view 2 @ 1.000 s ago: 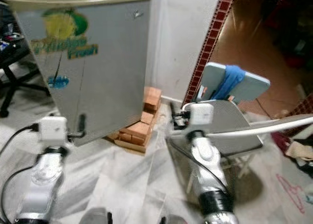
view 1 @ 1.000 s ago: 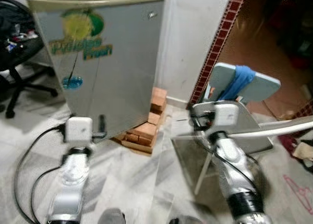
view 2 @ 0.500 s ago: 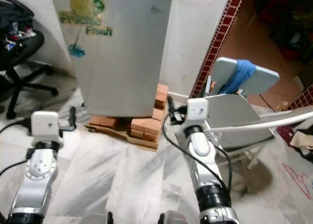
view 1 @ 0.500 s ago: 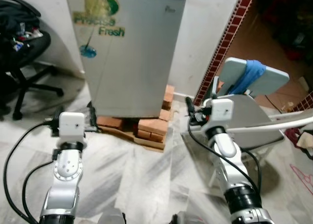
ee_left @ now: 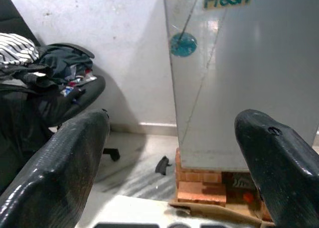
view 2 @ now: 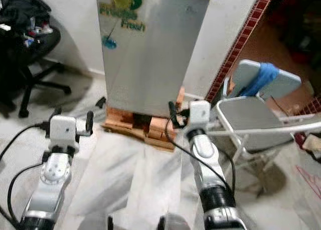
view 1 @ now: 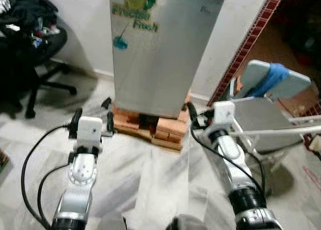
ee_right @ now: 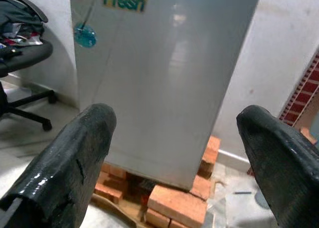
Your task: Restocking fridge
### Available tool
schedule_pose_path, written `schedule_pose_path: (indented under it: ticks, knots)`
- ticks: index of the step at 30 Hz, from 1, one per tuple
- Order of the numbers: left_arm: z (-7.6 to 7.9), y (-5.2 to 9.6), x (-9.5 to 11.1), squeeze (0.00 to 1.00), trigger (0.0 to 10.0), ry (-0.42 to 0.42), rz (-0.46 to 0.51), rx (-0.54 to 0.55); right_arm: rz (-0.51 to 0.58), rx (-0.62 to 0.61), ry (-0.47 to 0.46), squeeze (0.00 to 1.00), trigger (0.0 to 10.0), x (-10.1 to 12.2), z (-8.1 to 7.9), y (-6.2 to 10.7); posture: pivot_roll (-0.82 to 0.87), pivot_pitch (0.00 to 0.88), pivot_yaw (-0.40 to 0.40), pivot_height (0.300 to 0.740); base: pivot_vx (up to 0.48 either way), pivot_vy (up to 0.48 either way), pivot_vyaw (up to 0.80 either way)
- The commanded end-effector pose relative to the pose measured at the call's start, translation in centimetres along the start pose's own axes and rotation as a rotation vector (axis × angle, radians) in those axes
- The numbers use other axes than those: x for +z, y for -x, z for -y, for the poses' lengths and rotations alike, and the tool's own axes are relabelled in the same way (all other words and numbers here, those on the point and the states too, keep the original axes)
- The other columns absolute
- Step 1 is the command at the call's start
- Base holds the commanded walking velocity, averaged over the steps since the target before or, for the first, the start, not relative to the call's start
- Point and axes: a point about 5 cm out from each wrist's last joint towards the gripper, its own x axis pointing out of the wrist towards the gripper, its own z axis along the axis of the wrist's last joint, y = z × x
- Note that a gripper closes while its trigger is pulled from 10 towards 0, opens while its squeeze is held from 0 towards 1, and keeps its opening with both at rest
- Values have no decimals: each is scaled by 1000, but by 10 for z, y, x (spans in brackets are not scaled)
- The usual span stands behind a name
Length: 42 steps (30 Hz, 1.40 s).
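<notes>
**Closed fridge ahead, both pincers empty**

The silver fridge [view 1: 160, 49] stands shut against the white wall, raised on a stack of bricks [view 1: 150, 127]. A black office chair [view 1: 30, 44] piled with clothes sits to its left, a folding chair [view 1: 266, 119] with a blue cloth to its right. The left pincer [view 1: 91, 120] and right pincer [view 2: 175, 114] hover over the marble floor, fingers spread, holding nothing.

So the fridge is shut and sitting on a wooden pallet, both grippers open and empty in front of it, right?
Not quite: the fridge stands on stacked bricks, not a wooden pallet; the right wrist view shows them plainly. The rest holds: the door is shut, and the left gripper and right gripper are open, holding nothing, short of the fridge.
</notes>
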Motion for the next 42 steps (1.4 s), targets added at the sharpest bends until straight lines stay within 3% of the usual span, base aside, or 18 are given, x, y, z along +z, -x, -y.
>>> schedule_pose_path:
  ticks: [1, 3, 5, 8, 14, 21, 24, 32, 35, 42]
  knots:
    - [9, 2, -2, 0, 10000, 7, -1, -33, 3, -54, 24, 0, 10000, 5, 17, 1, 55, 0, -158, 740, 0, 480, 0]
    - [3, -1, 2, 0, 10000, 0, 22, -11, 42, -68, 52, 0, 10000, 18, 22, -5, 30, 57, -125, 740, 0, 480, 0]
    - [-4, 2, 0, 0, 10000, 14, 5, 41, 45, -90, 39, 0, 10000, 17, 26, -3, 69, 4, -127, 740, 0, 480, 0]
    - [-10, 2, -1, 0, 10000, 35, -16, 74, 45, -92, 49, 0, 10000, 14, 26, -2, 80, 36, -106, 740, 0, 480, 0]
    - [-5, 2, 6, 0, 10000, 21, 33, -51, 27, -109, 11, 0, 10000, 7, 22, 3, 84, 31, -75, 740, 0, 480, 0]
    - [-11, 1, 5, 0, 10000, 46, 16, -22, 37, -176, -15, 0, 10000, 2, 28, 15, 60, 29, -22, 740, 0, 480, -723]
    - [-4, 0, 5, 0, 10000, 49, 11, -66, 27, -209, -23, 0, 10000, -3, 32, 24, 42, 27, -15, 740, 0, 480, -800]
    - [7, -1, 4, 0, 10000, 80, -4, -98, -1, -200, -5, 0, 10000, -8, 31, 31, 32, 31, -49, 740, 0, 480, -278]
    - [9, 1, 4, 0, 10000, 131, -25, -85, -26, -185, -3, 0, 10000, -11, 30, 30, 50, 40, -64, 740, 0, 480, -533]
    - [9, 8, 7, 0, 10000, 144, -16, -96, -28, -182, 6, 0, 10000, -8, 33, 25, 64, 68, -86, 740, 155, 419, -800]
